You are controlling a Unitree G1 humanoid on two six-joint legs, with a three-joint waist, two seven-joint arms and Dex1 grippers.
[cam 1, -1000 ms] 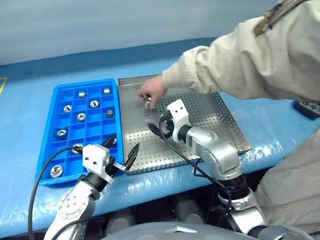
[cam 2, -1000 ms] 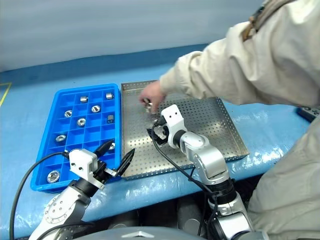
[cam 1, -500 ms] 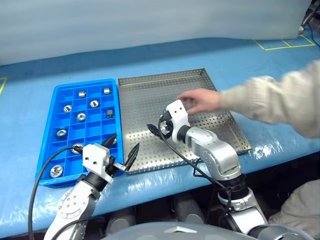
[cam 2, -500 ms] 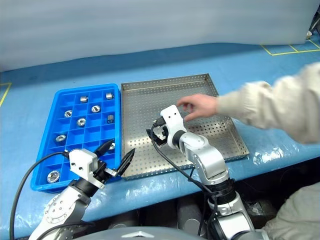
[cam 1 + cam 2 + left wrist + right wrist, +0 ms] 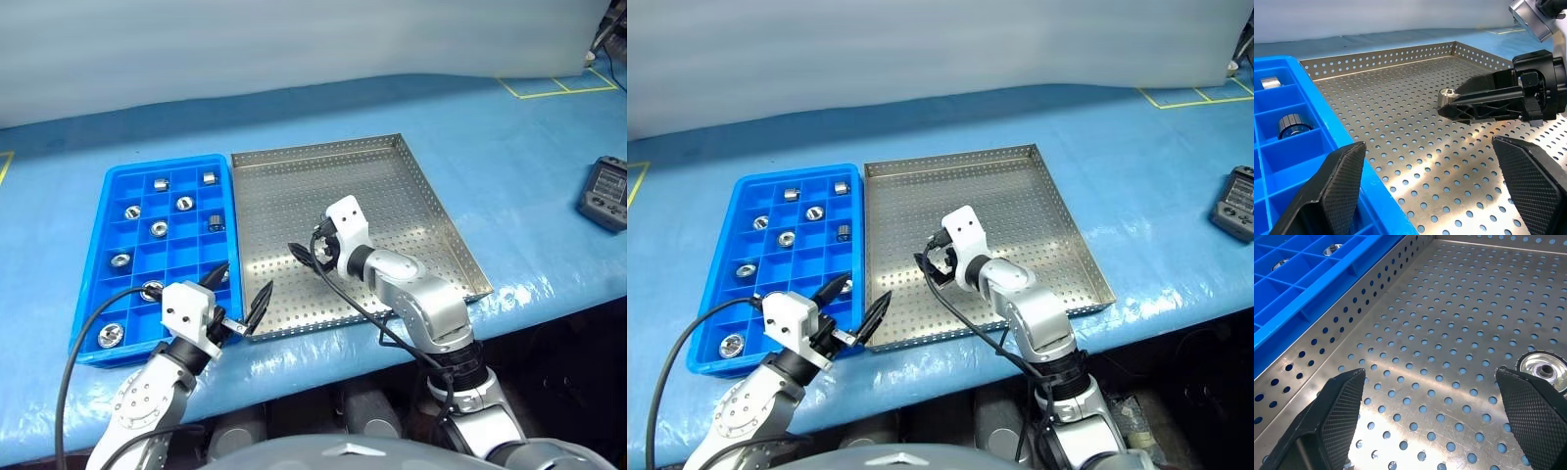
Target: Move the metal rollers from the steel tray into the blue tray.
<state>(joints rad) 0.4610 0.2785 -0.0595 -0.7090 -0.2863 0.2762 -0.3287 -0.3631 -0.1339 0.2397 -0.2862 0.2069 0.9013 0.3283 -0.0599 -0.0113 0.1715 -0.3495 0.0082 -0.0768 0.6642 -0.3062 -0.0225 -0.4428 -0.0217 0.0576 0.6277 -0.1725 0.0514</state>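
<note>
- The large square steel tray (image 5: 411,211) is perforated sheet metal, brushed and reflective.
- The bright blue gridded plastic tray (image 5: 103,211) looks smooth, slightly glossy.
- The small silver metal roller (image 5: 1542,369) shines, polished.
- The black finger pads (image 5: 1339,183) are matt, finely knurled.

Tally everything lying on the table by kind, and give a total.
Metal rollers: 11 (10 in the blue tray, 1 in the steel tray)
Trays: 2
Grey handheld device: 1
Total: 14
</note>
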